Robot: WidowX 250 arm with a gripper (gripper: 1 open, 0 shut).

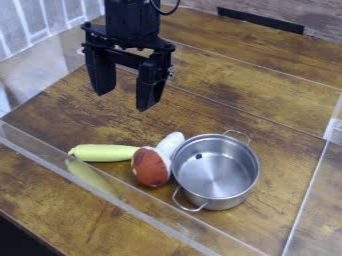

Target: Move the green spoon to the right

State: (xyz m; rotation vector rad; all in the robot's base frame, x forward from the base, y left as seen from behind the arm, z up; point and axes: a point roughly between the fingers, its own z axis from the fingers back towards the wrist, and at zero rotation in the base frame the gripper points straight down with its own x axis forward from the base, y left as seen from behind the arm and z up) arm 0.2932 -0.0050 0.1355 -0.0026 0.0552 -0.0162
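Yellow-green plastic spoon handle [103,153] lies beside the red-capped white toy mushroom [152,166]; above, the black robot hand [123,103] hangs open.

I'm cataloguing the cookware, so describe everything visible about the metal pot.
The metal pot is round, silver-grey and shiny, with a thin rim and two wire loop handles on opposite sides. It stands upright and open on the wooden table, no lid on. The red-brown-capped toy mushroom lies close beside it; whether they touch is unclear.

Metal pot [215,170] just beside a red-brown-capped toy mushroom [152,166]
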